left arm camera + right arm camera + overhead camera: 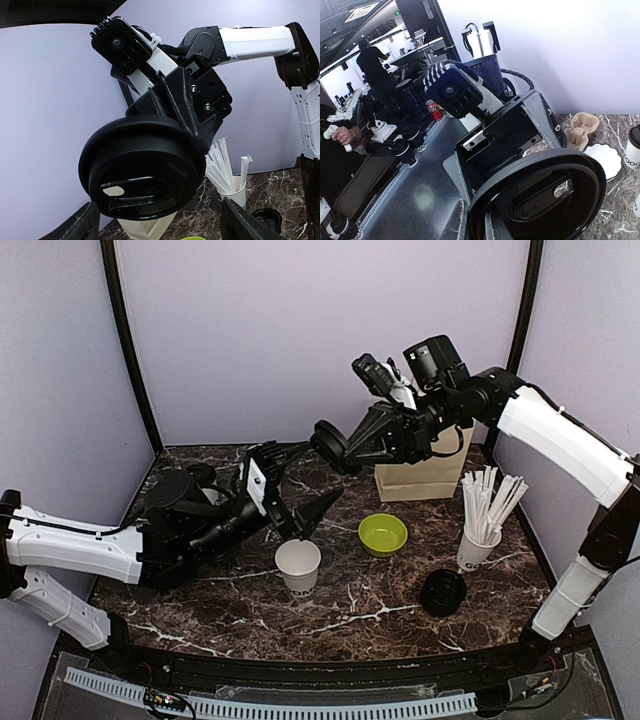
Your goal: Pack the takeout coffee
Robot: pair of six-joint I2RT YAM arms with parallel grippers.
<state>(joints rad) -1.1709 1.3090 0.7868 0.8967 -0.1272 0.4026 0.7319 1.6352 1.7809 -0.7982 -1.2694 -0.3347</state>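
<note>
An open white paper cup (298,565) with dark lettering stands on the marble table, with no lid on it. My right gripper (336,450) reaches in from the right, held in the air, shut on a round black lid (328,445). In the right wrist view the lid (540,200) fills the lower right, clamped at its rim. My left gripper (320,472) is open above the cup, one finger on each side of the held lid (142,170). Its fingertips (240,220) do not touch the lid. A second black lid (443,592) lies flat on the table at the right.
A lime-green bowl (383,533) sits right of the cup. A white cup of wrapped sticks (478,540) stands further right. A brown paper bag (425,475) stands upright at the back. A lidded cup (632,150) and a cardboard carrier (582,130) show in the right wrist view.
</note>
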